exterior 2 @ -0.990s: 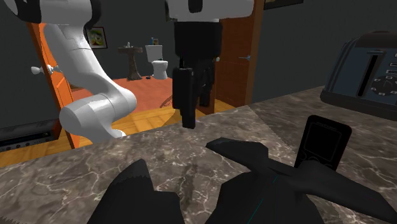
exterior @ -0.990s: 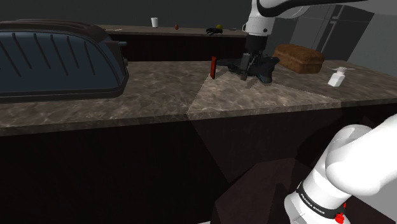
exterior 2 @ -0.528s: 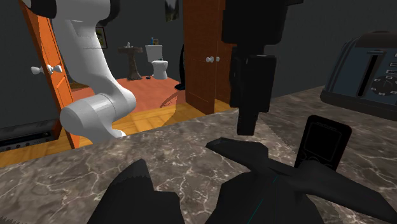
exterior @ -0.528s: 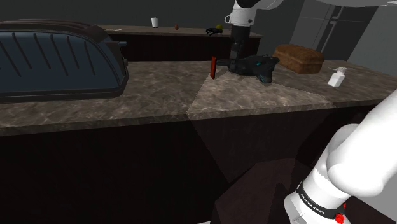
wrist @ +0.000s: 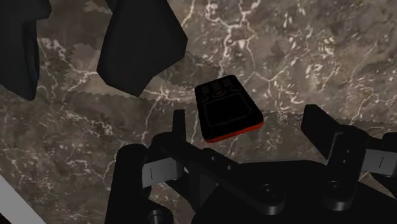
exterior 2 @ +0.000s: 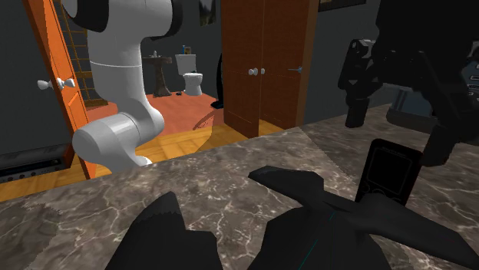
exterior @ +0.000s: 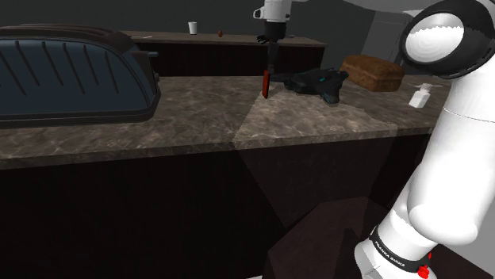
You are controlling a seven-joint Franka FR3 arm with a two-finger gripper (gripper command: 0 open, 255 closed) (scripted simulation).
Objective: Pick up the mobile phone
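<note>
- Shoulder view: mobile phone [exterior: 266,83] stands on end near the far edge of the dark veined countertop [exterior: 198,119], red rim showing. It stands clear of a black angular tool [exterior: 319,81]. My gripper [exterior: 272,62] hangs straight above it. Brown loaf [exterior: 373,71] and white pump bottle [exterior: 419,96] sit toward the right edge, a big dark toaster [exterior: 71,75] by the left edge.
- Second exterior view: my jaws are spread wide, one finger on each side above the phone's top, gripping nothing. I judge the spread is set to straddle the phone before I drop and close. Behind the countertop are orange-brown doors [exterior 2: 265,61] and a wooden floor [exterior 2: 169,142], then a toilet [exterior 2: 189,77] in the room past the opening.
- Wrist view: phone lies in line between my fingers [wrist: 179,127], screen and keypad facing me, no contact on either side. Pale veins run across the stone all round it.
</note>
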